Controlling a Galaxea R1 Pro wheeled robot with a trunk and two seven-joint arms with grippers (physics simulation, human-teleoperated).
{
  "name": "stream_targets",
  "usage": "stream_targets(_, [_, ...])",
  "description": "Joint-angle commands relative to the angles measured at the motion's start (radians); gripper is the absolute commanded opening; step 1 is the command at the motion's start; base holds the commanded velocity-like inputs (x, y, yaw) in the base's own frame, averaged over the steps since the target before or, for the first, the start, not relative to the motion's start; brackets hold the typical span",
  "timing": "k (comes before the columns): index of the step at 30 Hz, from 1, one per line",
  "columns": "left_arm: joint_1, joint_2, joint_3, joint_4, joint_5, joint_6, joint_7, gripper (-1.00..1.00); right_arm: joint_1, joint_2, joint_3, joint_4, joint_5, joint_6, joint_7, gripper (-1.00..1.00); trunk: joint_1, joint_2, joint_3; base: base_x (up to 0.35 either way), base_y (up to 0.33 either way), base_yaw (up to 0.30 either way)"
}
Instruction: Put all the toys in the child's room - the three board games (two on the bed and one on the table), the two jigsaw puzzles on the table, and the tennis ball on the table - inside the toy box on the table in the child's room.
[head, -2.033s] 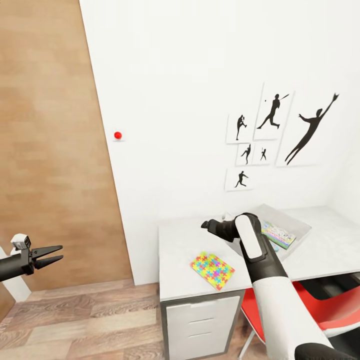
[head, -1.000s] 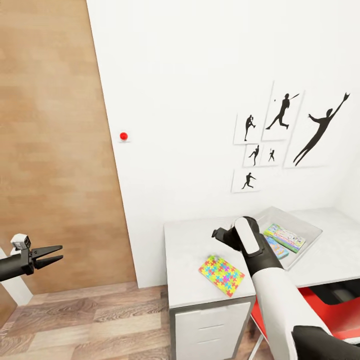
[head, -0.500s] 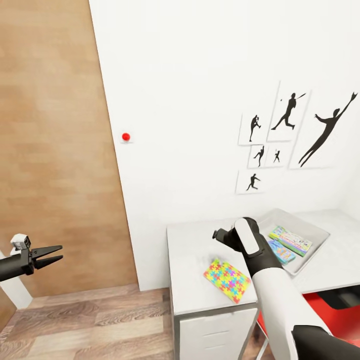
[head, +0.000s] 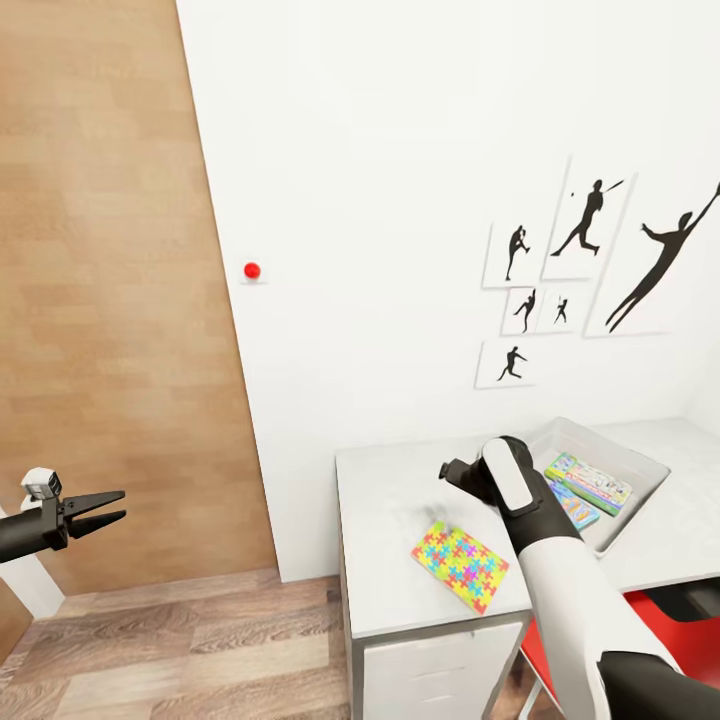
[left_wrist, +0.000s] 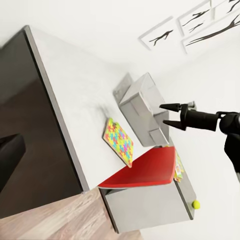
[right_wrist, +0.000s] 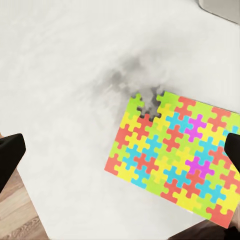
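Head view: the right gripper (head: 452, 470) hangs over the pale table (head: 385, 500), but its fingers point away from the camera and the black wrist hides them, so whether they are spread or closed cannot be told here. In the right wrist view two dark fingertips (right_wrist: 9, 155) sit at opposite edges of the picture, wide apart, with nothing between them but table top and puzzle; that pincer is open and empty. Below it and slightly toward the robot lies a jigsaw puzzle (head: 460, 565), flat, one corner close to the table's front edge. In the right wrist view its far corner is cut off by the frame, and a soft grey shadow smudges the top just beyond its notched edge.

Behind the right gripper's wrist sits the toy box (head: 640, 465), partly covered by the forearm. Two board games (head: 590, 482) lie inside it, the lower one half hidden; their print is too small to read.

The left gripper (head: 110, 508) is well apart from the table, out over the wood floor (head: 180, 640) beside the brown wall panel (head: 110, 300). Its jaws stand parted with nothing in them, and open room lies all round it. In the left wrist view a tennis ball (left_wrist: 196, 204) shows small at the corner of a grey cabinet, and a red chair seat (left_wrist: 142, 172) hides part of the table's underside.
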Motion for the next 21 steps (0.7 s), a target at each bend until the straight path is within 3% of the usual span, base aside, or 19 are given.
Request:
stream_targets(1, [-0.001, 0.0, 0.0, 0.0, -0.001, 0.011, -0.004, 1.0, 0.001, 0.0, -0.002, -0.001, -0.011, 0.002, -0.01, 1.0, 0.001, -0.003, -0.003, 0.001, 0.0, 0.0])
stream_targets(12, [-0.001, 0.0, 0.0, 0.0, -0.001, 0.011, -0.004, 1.0, 0.005, 0.0, -0.009, 0.021, -0.012, 0.001, -0.007, 1.0, 0.001, -0.003, -0.009, 0.0, 0.0, 0.0])
stream_targets(21, [-0.001, 0.0, 0.0, 0.0, -0.002, 0.011, -0.004, 1.0, 0.005, -0.002, -0.054, 0.025, -0.006, -0.002, -0.006, 1.0, 0.001, -0.003, -0.022, 0.0, 0.0, 0.0])
